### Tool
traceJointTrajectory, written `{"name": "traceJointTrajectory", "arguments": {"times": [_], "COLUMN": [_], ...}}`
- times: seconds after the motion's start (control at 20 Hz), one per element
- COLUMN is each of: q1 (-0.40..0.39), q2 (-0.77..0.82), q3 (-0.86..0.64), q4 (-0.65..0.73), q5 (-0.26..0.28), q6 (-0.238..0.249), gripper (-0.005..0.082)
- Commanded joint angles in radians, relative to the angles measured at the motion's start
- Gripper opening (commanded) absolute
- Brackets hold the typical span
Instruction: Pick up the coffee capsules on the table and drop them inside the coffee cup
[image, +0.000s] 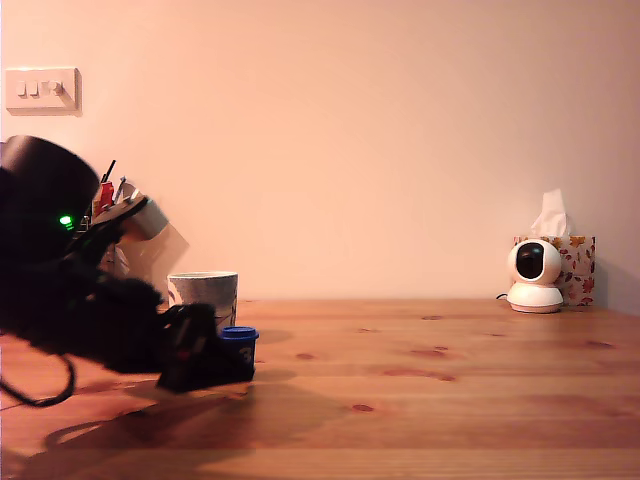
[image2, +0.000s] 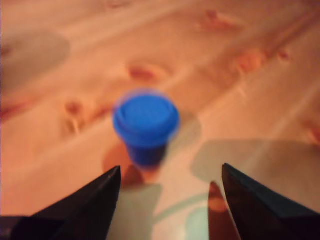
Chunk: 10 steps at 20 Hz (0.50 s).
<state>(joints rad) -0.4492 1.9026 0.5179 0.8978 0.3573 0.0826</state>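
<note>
Jaws spread, blue capsule (image2: 145, 122) just ahead.

Black arm (image: 70, 300), green light (image: 66, 221), black cable (image: 40, 395)

Exterior cam sits low, near tabletop height, looking level across the pine table (image: 450, 400) toward the back wall (image: 350, 130); arm fills the exterior view's left. Wrist cam looks steeply down past its two dark fingertips (image2: 90, 207) at the table, very close, slightly blurred. Shared region: the blue capsule (image: 239, 340) (image2: 145, 122) and the wood around it. Exterior sees it side-on, wrist sees its top.
</note>
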Motion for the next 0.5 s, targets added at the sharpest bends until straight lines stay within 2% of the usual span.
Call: {"name": "traceJointTrajectory", "arguments": {"times": [0.0, 0.45], "q1": [-0.003, -0.003], "q2": [0.037, 0.058], "q3": [0.022, 0.127], "q4": [-0.008, -0.087], "q5": [0.001, 0.002], "q6": [0.005, 0.016], "gripper": [0.0588, 0.0585]}}
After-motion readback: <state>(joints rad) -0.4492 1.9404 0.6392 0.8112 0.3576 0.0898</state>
